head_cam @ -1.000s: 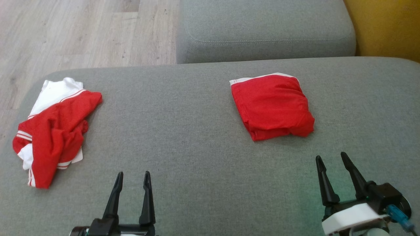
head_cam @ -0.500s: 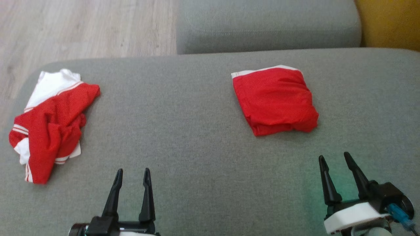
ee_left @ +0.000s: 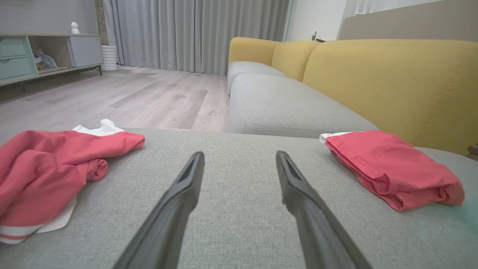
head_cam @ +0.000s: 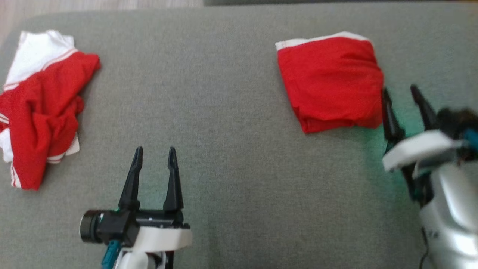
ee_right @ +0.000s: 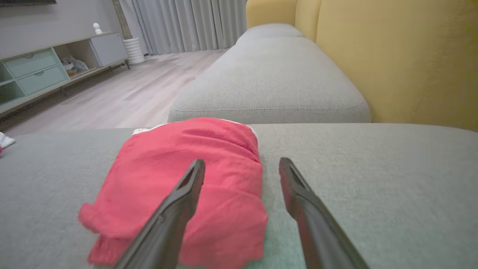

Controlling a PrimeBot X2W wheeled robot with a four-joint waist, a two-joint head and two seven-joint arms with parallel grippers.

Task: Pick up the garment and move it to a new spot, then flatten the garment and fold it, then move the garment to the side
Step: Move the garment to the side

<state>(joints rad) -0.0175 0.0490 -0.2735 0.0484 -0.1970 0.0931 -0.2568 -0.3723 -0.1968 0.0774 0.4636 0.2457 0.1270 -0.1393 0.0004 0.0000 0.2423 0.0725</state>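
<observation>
We're looking at a folded red garment (head_cam: pixel 330 80) lying toward the right of the grey sofa cushion (head_cam: pixel 224 112), while a crumpled red-and-white garment (head_cam: pixel 41 108) is sitting well apart from it at the cushion's left edge. Our right jaws are hanging wide open with nothing in them, just beside the folded one's right edge, though we can't tell if they're touching it. Our left jaws are gaping empty too, hovering over bare cushion between the two.
</observation>
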